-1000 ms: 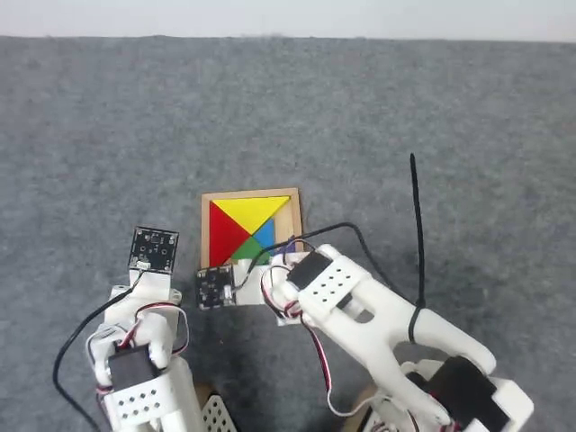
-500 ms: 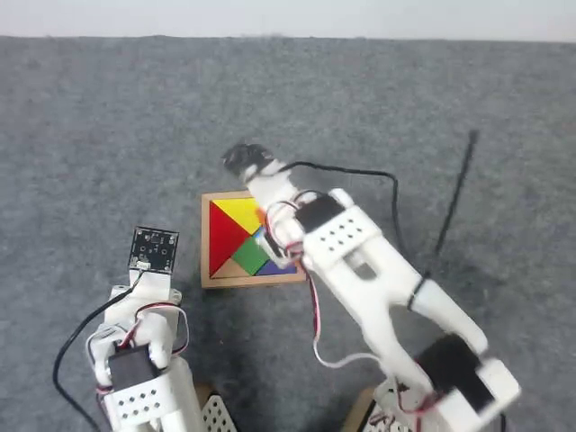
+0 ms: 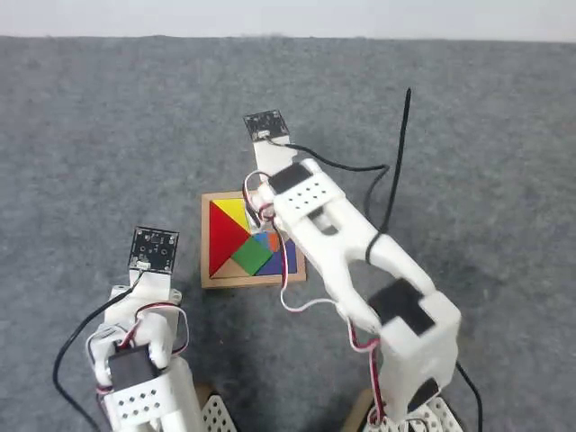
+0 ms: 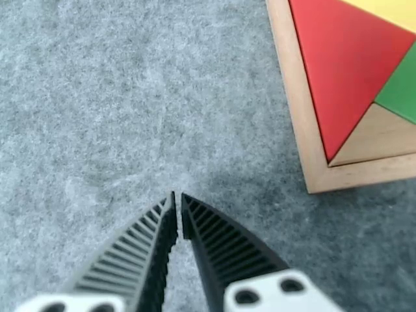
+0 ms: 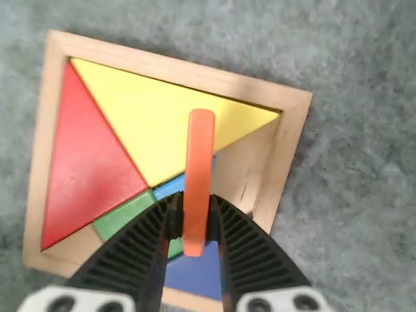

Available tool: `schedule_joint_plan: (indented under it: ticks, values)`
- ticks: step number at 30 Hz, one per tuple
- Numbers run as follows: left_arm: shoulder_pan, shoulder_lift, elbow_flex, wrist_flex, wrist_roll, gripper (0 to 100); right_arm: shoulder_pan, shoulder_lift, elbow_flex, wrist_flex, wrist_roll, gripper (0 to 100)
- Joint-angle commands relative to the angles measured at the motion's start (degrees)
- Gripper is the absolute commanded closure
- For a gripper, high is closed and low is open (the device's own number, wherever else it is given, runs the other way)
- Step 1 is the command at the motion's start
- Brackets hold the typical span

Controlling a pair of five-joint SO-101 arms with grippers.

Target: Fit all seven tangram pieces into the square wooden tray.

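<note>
The right gripper (image 5: pixel 193 208) is clamped on a thin orange tangram piece (image 5: pixel 198 162), which stands on edge between the two black toothed fingers and juts out past their tips. It hangs over the square wooden tray (image 5: pixel 286 156), above the point where the large yellow triangle (image 5: pixel 162 104) meets a bare patch of the tray floor beside the rim. I cannot tell whether the orange piece touches anything below it.

Lying flat in the tray are the yellow triangle along one side, a large red triangle (image 5: pixel 84 169) against the adjoining side, a green piece (image 5: pixel 123 218) and a small light blue piece (image 5: pixel 170 186) at the centre, and a dark blue piece (image 5: pixel 195 273) under the gripper. A small triangular piece of plain wood shows in the corner by the red triangle.

The left gripper (image 4: pixel 175 198) is closed and holds nothing - its tips nearly meet - low over the grey carpeted tabletop (image 3: pixel 108 117), near that same tray corner but apart from it.
</note>
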State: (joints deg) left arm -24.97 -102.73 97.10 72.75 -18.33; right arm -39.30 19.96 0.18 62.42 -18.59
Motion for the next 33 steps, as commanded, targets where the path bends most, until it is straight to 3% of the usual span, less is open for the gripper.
schedule_joint_plan:
  ticks: [1,6,15,18,22,30,33]
  values:
    - [-0.3,-1.2,-0.6,0.2,-0.3,98,0.9,1.5,-5.8,0.8,-0.7,96.7]
    - [-0.3,-1.2,-0.6,0.2,-0.3,98,1.0,2.7,-9.6,7.3,-7.4,82.3]
    - [-0.3,-1.2,-0.6,0.2,-0.3,98,4.9,2.0,-11.4,8.1,0.1,80.9]
    - [-0.3,-1.2,-0.6,0.2,-0.3,98,5.3,0.2,-12.3,9.1,5.1,84.1]
    - [-0.3,-1.2,-0.6,0.2,-0.3,98,5.1,-2.6,-12.0,9.5,14.2,99.1]
    - [-0.3,-1.2,-0.6,0.2,-0.3,98,7.6,-10.2,-9.1,16.9,24.0,99.1]
    - [-0.3,-1.2,-0.6,0.2,-0.3,98,9.0,-17.0,-1.9,14.6,27.7,99.1]
